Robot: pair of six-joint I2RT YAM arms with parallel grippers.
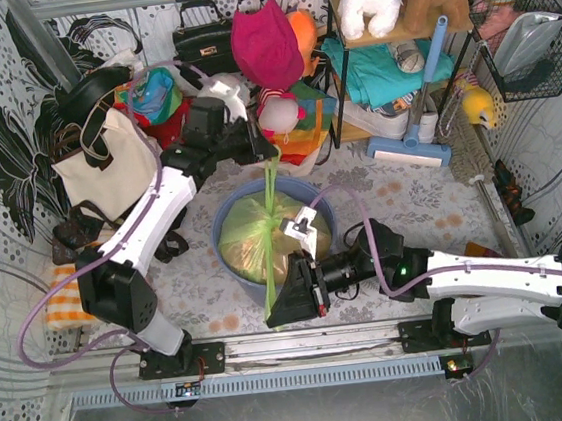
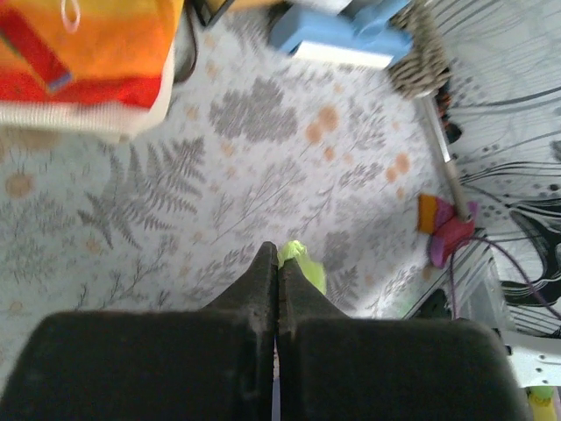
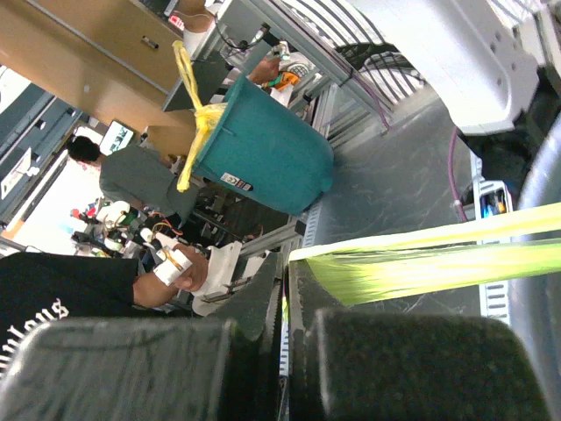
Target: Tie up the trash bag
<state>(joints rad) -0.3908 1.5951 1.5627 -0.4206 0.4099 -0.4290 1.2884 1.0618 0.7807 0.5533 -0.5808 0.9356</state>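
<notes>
I saw the thin translucent light-green plastic trash bag sitting in a round blue plastic bin on the tabletop. My left gripper pinched 1 stretched tail; my right gripper clamped the other.

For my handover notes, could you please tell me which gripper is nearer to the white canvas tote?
Left. The left gripper sits right of the tote, beyond the blue bin; the right gripper is at the bin's near side.
</notes>
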